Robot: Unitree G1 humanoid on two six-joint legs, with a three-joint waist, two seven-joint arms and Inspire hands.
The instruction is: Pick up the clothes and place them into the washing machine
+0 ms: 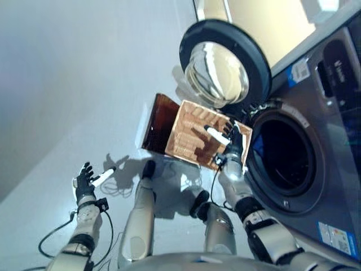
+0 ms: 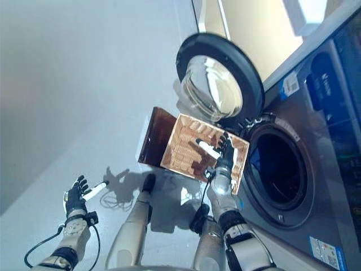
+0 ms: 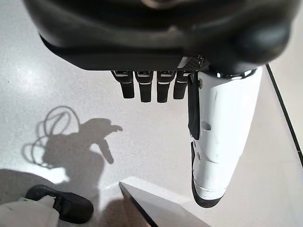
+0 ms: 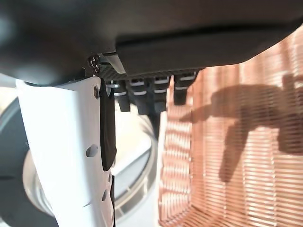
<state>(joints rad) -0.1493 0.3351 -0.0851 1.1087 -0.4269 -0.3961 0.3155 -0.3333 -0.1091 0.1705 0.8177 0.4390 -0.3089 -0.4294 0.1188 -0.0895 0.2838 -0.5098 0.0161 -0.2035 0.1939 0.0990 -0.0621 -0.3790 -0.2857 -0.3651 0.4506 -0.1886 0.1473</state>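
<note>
A brown slatted basket (image 1: pixel 189 135) rests on a dark brown stand beside the washing machine (image 1: pixel 327 130), and no clothes show inside it. My right hand (image 1: pixel 232 148) hovers over the basket's near right corner, open and empty. Its wrist view shows straight fingers (image 4: pixel 158 92) above the basket's slats (image 4: pixel 236 161). The machine's round door (image 1: pixel 225 62) is swung wide open. The drum opening (image 1: pixel 285 161) is dark, with a patch of blue at its left edge that I cannot identify. Far to the left, over bare floor, my left hand (image 1: pixel 83 183) is open and empty.
The glass door hangs over the basket's far side. The dark brown stand under the basket sticks out to the left. Pale grey floor (image 1: pixel 67 84) stretches to the left and behind. The machine's grey front fills the right side.
</note>
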